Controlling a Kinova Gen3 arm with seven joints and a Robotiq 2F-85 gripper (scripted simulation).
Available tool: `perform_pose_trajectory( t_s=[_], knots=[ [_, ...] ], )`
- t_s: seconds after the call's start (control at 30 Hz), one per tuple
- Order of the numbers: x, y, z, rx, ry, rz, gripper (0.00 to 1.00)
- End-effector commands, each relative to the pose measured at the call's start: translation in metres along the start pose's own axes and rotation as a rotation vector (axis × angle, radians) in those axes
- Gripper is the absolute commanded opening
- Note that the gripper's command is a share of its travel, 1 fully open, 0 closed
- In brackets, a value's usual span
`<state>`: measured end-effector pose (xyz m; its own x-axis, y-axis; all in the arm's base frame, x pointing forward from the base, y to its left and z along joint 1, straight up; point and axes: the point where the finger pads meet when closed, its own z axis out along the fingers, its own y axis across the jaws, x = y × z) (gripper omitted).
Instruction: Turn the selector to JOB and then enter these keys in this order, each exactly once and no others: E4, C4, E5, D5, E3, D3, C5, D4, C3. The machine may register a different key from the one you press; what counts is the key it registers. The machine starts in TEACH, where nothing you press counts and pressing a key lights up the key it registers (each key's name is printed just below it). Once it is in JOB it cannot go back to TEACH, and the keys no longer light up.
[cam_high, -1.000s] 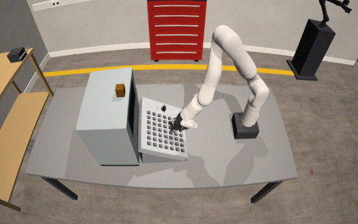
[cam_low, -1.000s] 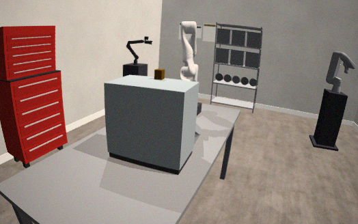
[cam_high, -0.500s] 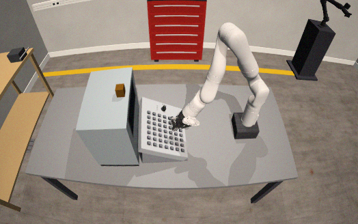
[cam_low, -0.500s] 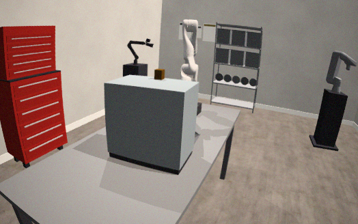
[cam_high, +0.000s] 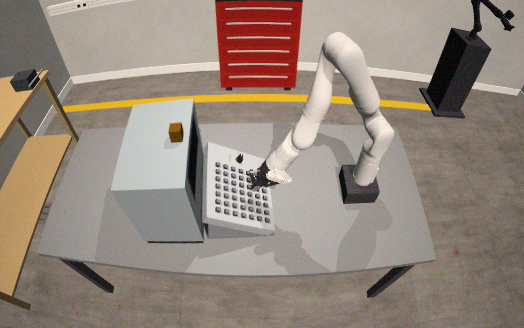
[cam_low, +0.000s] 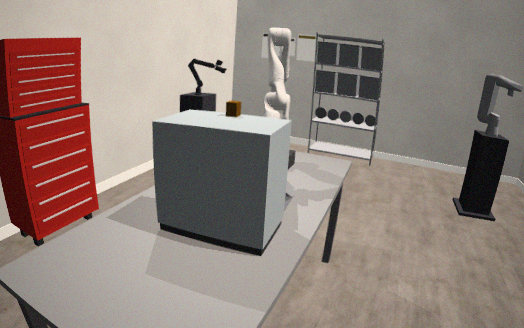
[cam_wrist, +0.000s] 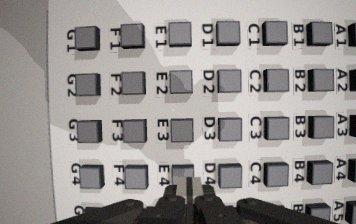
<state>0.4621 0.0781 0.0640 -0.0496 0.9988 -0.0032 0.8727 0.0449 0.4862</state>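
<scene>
Keypad panel (cam_high: 240, 226) (cam_wrist: 107, 107) sits on the grey table (cam_high: 320, 200) (cam_low: 200, 270), and the claw (cam_high: 255, 181) (cam_wrist: 189, 192), its fingertips pressed together on nothing, is over the E4 key (cam_wrist: 183, 170), partly hiding it. Just outward lie the E3 key (cam_wrist: 182, 130) and D4 key (cam_wrist: 230, 175); beyond the panel's edge stands a pale cabinet (cam_high: 150, 160) (cam_low: 215, 175).

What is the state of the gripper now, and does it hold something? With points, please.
Gripper (cam_high: 256, 186) (cam_wrist: 189, 192): closed, holding nothing, fingertips at key E4 (cam_wrist: 183, 169); contact cannot be told.
</scene>
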Motion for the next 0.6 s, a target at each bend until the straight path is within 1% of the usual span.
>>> perform_pose_trajectory(
  t_s=[0.0,0.1,0.2,0.5,0.57],
  knots=[
    [0.002,0.013,-0.001,-0.006,0.002,-0.001,0.1],
    [0.002,0.025,-0.002,-0.006,0.001,-0.001,0.1],
    [0.002,0.031,-0.002,-0.006,0.001,-0.001,0.1],
    [0.001,0.03,0.002,-0.001,0.0,-0.002,0.1],
    [0.001,0.031,0.003,-0.007,-0.002,-0.002,0.1]
  ],
)
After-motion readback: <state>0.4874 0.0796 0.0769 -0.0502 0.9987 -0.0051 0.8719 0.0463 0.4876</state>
